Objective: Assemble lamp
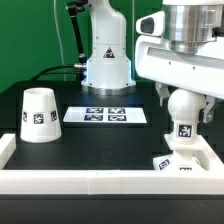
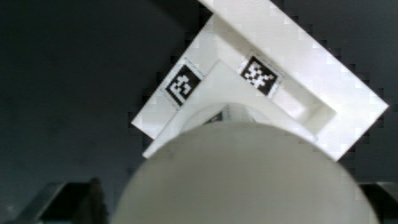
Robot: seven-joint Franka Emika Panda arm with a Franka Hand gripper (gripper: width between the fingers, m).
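My gripper (image 1: 183,98) is shut on the ball top of the white bulb (image 1: 183,112) and holds it upright. The bulb's tagged stem reaches down to the flat square base (image 1: 176,163) at the exterior view's right. The stem's foot touches the base. In the wrist view the bulb's ball (image 2: 240,165) fills the foreground between the dark fingertips (image 2: 71,203). The base (image 2: 267,95) lies beyond it with two tags showing. The tapered shade (image 1: 38,113) stands apart on the table at the exterior view's left.
The marker board (image 1: 105,115) lies flat on the dark table between the shade and the bulb. A low white wall (image 1: 90,182) runs along the front and up both sides, and the base sits in its right corner. The robot's white pedestal (image 1: 107,60) stands behind.
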